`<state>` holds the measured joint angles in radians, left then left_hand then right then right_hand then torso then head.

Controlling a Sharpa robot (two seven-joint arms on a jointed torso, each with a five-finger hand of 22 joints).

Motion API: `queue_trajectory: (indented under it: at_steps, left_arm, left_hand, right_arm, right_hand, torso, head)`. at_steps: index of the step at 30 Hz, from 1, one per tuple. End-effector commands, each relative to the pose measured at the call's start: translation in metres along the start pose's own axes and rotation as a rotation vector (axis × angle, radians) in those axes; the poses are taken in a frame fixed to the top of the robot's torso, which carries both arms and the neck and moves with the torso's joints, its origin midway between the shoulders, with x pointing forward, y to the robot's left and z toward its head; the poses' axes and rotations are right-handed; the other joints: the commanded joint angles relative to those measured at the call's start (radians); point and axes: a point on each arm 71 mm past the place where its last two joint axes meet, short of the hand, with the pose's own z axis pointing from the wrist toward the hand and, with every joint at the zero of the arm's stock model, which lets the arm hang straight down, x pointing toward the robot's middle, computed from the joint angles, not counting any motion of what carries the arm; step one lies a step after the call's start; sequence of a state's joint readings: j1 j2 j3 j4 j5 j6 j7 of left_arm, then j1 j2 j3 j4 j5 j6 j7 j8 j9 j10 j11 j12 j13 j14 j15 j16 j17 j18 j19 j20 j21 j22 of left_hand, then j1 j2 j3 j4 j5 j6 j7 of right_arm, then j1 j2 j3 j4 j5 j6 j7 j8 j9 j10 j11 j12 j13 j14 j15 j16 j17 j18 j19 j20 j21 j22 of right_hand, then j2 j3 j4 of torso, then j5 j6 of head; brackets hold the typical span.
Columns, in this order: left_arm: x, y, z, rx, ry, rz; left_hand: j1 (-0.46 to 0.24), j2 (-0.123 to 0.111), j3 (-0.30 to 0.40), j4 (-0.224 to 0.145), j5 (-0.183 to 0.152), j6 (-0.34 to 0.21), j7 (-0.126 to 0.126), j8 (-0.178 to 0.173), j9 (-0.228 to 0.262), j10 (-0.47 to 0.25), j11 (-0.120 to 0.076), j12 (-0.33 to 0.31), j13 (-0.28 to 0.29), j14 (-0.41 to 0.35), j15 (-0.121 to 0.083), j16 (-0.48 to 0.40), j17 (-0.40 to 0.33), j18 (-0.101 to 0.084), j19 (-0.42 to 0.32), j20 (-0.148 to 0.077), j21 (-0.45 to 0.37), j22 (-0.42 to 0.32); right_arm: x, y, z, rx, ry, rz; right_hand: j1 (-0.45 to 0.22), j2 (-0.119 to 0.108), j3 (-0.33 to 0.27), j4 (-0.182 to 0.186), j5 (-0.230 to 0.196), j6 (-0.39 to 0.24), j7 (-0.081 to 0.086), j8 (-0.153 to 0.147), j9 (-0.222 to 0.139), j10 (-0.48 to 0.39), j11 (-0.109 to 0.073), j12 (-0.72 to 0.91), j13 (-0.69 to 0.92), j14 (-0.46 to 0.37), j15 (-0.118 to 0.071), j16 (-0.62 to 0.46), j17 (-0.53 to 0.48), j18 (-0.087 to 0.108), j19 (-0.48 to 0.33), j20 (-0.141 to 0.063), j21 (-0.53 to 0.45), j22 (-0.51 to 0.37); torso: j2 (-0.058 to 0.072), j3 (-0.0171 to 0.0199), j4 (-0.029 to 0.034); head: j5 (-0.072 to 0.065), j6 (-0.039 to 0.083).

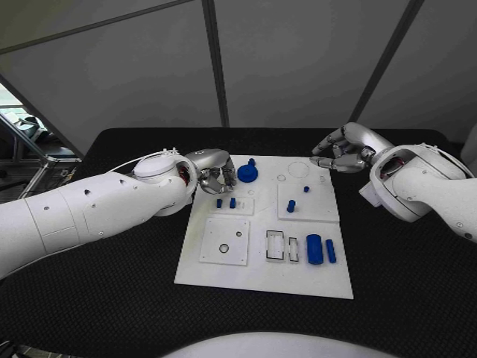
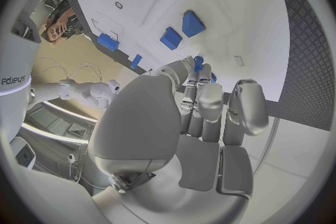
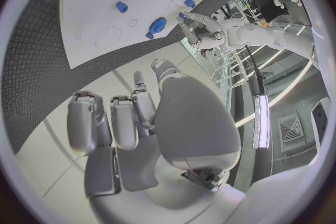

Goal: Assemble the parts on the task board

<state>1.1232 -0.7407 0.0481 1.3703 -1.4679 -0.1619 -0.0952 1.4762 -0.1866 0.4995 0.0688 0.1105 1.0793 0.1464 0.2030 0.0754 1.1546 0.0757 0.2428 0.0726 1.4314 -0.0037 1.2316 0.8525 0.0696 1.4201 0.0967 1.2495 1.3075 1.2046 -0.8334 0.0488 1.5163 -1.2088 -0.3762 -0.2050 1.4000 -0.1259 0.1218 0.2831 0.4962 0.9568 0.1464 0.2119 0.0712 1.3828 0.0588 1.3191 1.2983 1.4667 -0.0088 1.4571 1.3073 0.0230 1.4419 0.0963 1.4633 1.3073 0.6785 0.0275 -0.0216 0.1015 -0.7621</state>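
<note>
The left robot hand (image 1: 215,177) hovers at the board's (image 1: 303,277) far left corner, fingers curled downward just beside a round blue knob (image 1: 247,174) and above two small pegs (image 1: 226,202); in its wrist view the fingertips (image 2: 198,70) reach toward a peg, though whether they touch or pinch it cannot be told. The right robot hand (image 1: 344,151) waits off the board's far right corner, fingers loosely curled on nothing. Judged a pick-up stage: next the left hand opens. Larger parts (image 1: 315,249) lie near the front edge of the board on the bench (image 1: 109,298)
</note>
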Motion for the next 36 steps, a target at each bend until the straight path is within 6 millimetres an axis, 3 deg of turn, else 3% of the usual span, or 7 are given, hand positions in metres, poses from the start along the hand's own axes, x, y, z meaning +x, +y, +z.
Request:
queue_trajectory:
  at_steps: [1,28,36]
  left_arm:
    - [0.0011,-0.0009,0.0007,-0.003,0.015,-0.003]
    - [0.0045,-0.0029,0.0025,-0.002,0.026,-0.005]
    - [0.0062,-0.0037,0.0038,-0.007,0.043,-0.004]
  left_hand:
    - [-0.011,-0.001,0.004,-0.002,0.004,0.004,-0.002,-0.006,-0.002,0.002,0.001,-0.008,0.001,0.003,0.000,0.001,-0.003,0.006,-0.002,0.001,-0.005,0.090]
    - [-0.030,-0.008,0.002,-0.003,0.004,-0.007,0.000,-0.021,-0.005,-0.013,0.006,-0.032,-0.003,0.002,0.004,0.003,-0.008,0.007,-0.004,0.003,-0.009,0.090]
    - [-0.039,0.002,0.004,0.002,0.004,0.001,0.001,-0.021,-0.003,-0.006,0.006,-0.036,-0.002,0.001,0.004,0.004,-0.011,0.007,-0.004,0.004,-0.011,0.091]
  right_arm:
    - [-0.0003,0.0023,0.0003,-0.014,0.002,-0.003]
    - [0.0001,0.0028,0.0007,-0.016,0.003,-0.003]
    - [0.0001,0.0029,0.0007,-0.017,0.003,-0.003]
  right_hand:
    - [-0.004,0.007,0.005,-0.001,0.005,0.002,-0.002,-0.003,-0.001,-0.003,-0.001,-0.005,0.000,0.063,-0.005,-0.004,0.075,0.021,-0.006,0.002,-0.007,0.108]
    - [-0.003,0.008,0.006,-0.001,0.008,0.002,-0.002,-0.003,-0.001,-0.003,-0.001,-0.005,0.000,0.063,-0.005,-0.004,0.076,0.021,-0.005,0.002,-0.006,0.108]
    - [-0.003,0.008,0.006,-0.001,0.008,0.002,-0.002,-0.003,-0.001,-0.003,-0.001,-0.005,0.000,0.063,-0.005,-0.004,0.076,0.021,-0.005,0.002,-0.006,0.108]
  torso:
    - [0.000,0.0000,0.0000]
    - [0.000,0.0003,0.0004]
    - [0.000,0.0005,-0.0003]
  head:
    - [0.000,-0.001]
    - [-0.002,-0.002]
    - [-0.003,-0.001]
